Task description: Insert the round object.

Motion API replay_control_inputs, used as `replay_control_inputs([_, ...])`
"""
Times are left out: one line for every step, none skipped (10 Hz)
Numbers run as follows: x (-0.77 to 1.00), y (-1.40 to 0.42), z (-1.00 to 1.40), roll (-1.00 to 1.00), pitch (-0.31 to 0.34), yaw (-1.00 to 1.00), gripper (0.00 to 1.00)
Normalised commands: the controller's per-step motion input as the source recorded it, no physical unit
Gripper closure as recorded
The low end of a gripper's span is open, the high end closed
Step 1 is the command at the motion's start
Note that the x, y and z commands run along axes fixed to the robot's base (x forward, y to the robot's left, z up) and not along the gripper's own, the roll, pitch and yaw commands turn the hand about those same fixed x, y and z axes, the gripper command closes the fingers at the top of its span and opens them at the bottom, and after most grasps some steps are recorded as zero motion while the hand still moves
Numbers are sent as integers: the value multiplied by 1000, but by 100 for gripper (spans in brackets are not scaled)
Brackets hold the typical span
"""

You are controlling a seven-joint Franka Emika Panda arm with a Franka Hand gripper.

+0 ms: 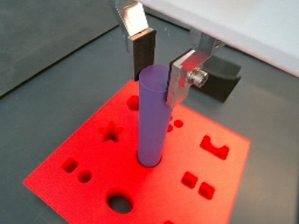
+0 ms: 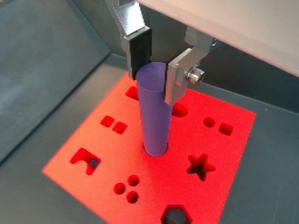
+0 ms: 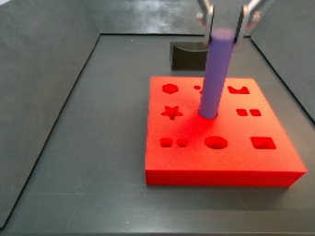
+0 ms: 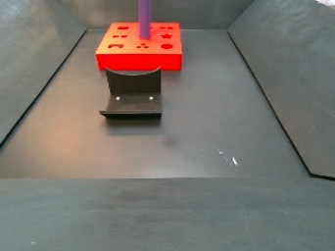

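The round object, a long lavender cylinder [image 1: 152,118], stands upright with its lower end in a hole of the red block [image 1: 100,166]. It shows in both wrist views [image 2: 153,114] and both side views [image 3: 213,78] [image 4: 144,20]. My gripper [image 1: 158,79] is directly above the block, with one finger on each side of the cylinder's top end, shut on it [image 2: 156,77]. In a side view the gripper [image 3: 224,20] holds the cylinder's top at the frame's upper edge. The red block [image 3: 222,166] has several shaped holes, among them a star, squares and circles.
The fixture [image 4: 131,96], a dark L-shaped bracket on a base plate, stands on the dark floor beside the red block [image 4: 137,61]. It also shows behind the block in a side view [image 3: 189,55] and in a wrist view [image 1: 222,83]. Dark walls enclose the floor.
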Motion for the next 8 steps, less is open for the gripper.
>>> replay_control_inputs([231,-6,-706,-114,51,-109,100])
replay_control_inputs([351,-34,-737,-34,116,-111,100])
replay_control_inputs([369,-6,-846,0,173,-171,100])
replay_control_inputs([343,0,-909,0,140,-203,100])
replay_control_inputs([274,-31,-911,-1,110,-194,100])
replay_control_inputs([-91,0,0,0,-106,20,100])
replay_control_inputs([-14,0,0,0,-29,0,100])
replay_control_inputs([0,0,0,0,0,0,100])
